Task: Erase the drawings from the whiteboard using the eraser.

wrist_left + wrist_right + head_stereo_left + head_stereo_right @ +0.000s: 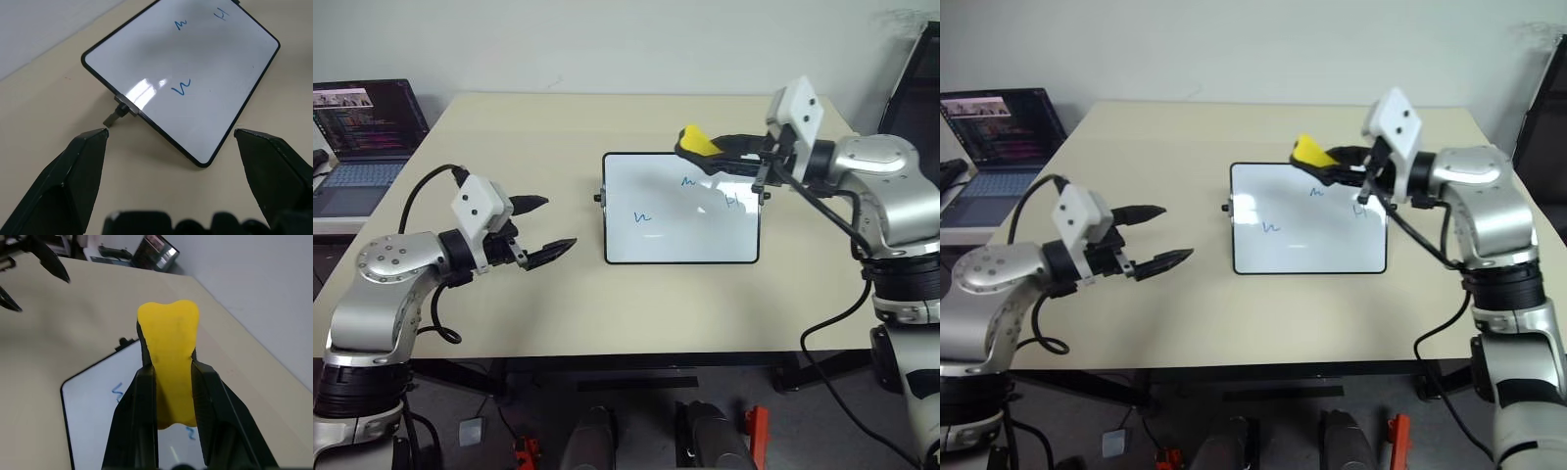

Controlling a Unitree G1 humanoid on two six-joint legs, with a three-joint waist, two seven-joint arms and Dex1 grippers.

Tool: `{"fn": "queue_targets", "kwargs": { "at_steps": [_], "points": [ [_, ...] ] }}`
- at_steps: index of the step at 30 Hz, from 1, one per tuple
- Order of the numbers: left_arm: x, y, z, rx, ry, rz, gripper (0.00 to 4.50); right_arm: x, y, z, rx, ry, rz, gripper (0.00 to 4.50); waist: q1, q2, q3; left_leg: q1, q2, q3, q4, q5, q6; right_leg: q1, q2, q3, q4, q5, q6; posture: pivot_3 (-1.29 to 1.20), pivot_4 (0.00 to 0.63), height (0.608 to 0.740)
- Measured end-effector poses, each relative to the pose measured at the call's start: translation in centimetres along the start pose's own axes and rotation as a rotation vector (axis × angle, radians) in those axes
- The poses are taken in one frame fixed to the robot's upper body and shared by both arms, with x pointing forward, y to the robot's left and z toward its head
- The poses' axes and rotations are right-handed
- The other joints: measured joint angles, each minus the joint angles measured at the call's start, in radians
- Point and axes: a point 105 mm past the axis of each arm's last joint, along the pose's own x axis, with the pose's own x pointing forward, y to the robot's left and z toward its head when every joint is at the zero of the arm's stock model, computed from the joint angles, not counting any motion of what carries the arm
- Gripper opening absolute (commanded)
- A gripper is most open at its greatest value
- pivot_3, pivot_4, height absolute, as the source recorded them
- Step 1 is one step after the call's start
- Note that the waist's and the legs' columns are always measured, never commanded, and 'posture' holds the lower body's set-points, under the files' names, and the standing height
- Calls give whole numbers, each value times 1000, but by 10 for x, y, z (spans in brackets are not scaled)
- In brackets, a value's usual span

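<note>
Beige table (558, 294) — whiteboard (681, 235) propped up

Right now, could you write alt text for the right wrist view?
A black two-fingered pincer clamps a yellow eraser above a whiteboard bearing blue drawings on a beige table.

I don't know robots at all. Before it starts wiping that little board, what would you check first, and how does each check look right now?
1. Eraser firmly held: ok, clamped between the right gripper's fingers.
2. Eraser over the whiteboard: ok, at its far edge.
3. Eraser touching the board: cannot tell.
4. Drawings to wipe: ok, three blue squiggles in plain sight, none erased.
5. Left gripper out of the way: ok, open, beside the board, apart from it.
6. Board propped up on the table: ok.
</note>
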Motion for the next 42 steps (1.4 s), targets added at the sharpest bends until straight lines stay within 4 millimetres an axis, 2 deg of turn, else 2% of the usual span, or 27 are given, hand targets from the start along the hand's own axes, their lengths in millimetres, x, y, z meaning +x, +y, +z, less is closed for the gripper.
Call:
{"fn": "queue_targets", "kwargs": {
  "at_steps": [3, 6, 8, 11, 14, 18, 21, 26, 31, 38, 42],
  "points": [
    [0, 1, -1, 10, 1, 5, 4500, 28, 25, 4, -5, -33, 87, 574, -4, 0, 0, 0, 0, 0, 0, 0, 0, 0, 0, 0, 0, 0, 0, 0, 150, 740],
    [1, 0, -2, 9, 4, -2, 4500, 58, 49, -1, -84, 8, 139, 536, -5, 0, 0, 0, 0, 0, 0, 0, 0, 0, 0, 0, 0, 0, 0, 0, 150, 740],
    [3, -2, -3, 5, 9, -7, 4500, 75, 55, -11, -160, 69, 134, 525, -6, 0, 0, 0, 0, 0, 0, 0, 0, -1, 0, 0, 0, 0, 0, 0, 150, 740],
    [2, 0, -7, 1, 22, 0, 4500, 91, 52, -26, -199, 134, 104, 515, -2, 0, 0, 0, 0, 0, 0, 0, 0, -1, 0, 0, 0, 1, -2, 0, 150, 740],
    [2, 0, -8, 2, 27, 2, 4500, 98, 39, -37, -243, 203, 58, 515, -1, 0, 0, 0, 0, -1, 0, 0, 0, -1, 0, 0, 0, 2, -2, 0, 150, 740],
    [1, -1, -10, 0, 32, 3, 4500, 105, 21, -39, -309, 249, -11, 514, -4, 0, 0, 0, 0, -1, -1, 0, 0, -2, 0, -1, 1, 1, -3, 0, 150, 740],
    [1, -1, -11, -2, 35, 7, 4500, 110, 14, -46, -377, 295, -27, 495, -8, 0, 0, 0, 0, -1, -2, 0, 0, -2, 0, -1, 0, 1, -3, 0, 150, 740],
    [1, -1, -11, -4, 37, 17, 4500, 110, 16, -66, -409, 354, -2, 423, -8, 0, 0, 0, 0, -1, -2, 0, 0, -2, 0, -1, 1, 1, -4, 0, 150, 740],
    [1, -1, -11, -3, 37, 18, 4500, 116, 19, -71, -415, 354, 18, 384, -15, -1, -1, 3, 0, -1, -1, 0, 0, 1, 0, -1, 2, 1, -4, 0, 150, 740],
    [1, -1, -10, -1, 35, 18, 4500, 122, 29, -88, -413, 396, 68, 358, -16, -5, -4, 20, 2, -1, -2, 0, 0, 16, 1, -1, 2, -5, -8, 0, 150, 740],
    [1, -1, -10, 0, 35, 19, 4500, 120, 42, -101, -439, 435, 140, 357, -16, -8, -8, 32, 4, -1, -2, -1, -1, 23, 0, 0, -1, -5, -8, 0, 150, 740]
  ]
}}
